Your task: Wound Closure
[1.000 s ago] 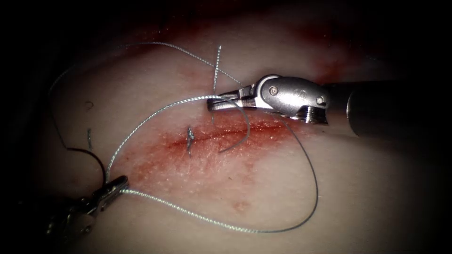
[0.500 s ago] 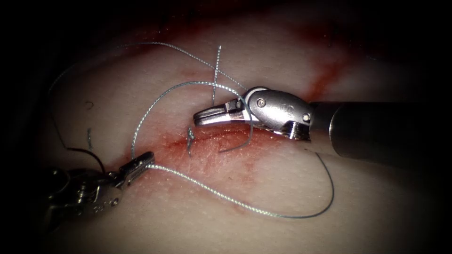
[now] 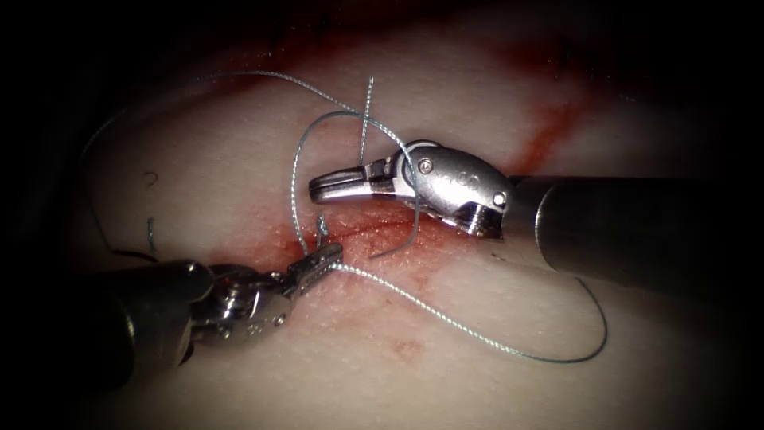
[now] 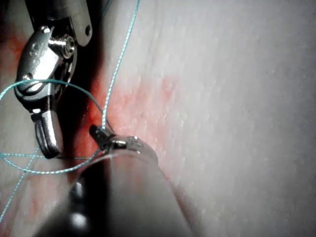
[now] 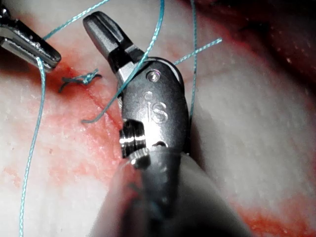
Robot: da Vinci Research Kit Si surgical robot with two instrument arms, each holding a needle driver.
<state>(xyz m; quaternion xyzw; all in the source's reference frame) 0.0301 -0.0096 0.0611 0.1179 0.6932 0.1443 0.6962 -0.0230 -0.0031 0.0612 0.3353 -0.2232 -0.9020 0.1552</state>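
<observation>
The left end effector (image 3: 325,259) is clenched on the thread (image 3: 446,326), its tip just below the cut (image 3: 374,229) in the tissue (image 3: 446,382), close beside a knotted stitch (image 3: 321,231). From that grip one strand rises and arches over the right end effector (image 3: 330,185), draped across its wrist; another trails off below in a wide loop. The right end effector's jaws look closed with nothing between them, just above the cut. Red fluid (image 3: 398,255) stains the cut's edges. I cannot make out the needle with confidence; a short curved strand (image 3: 402,239) hangs below the right end effector.
</observation>
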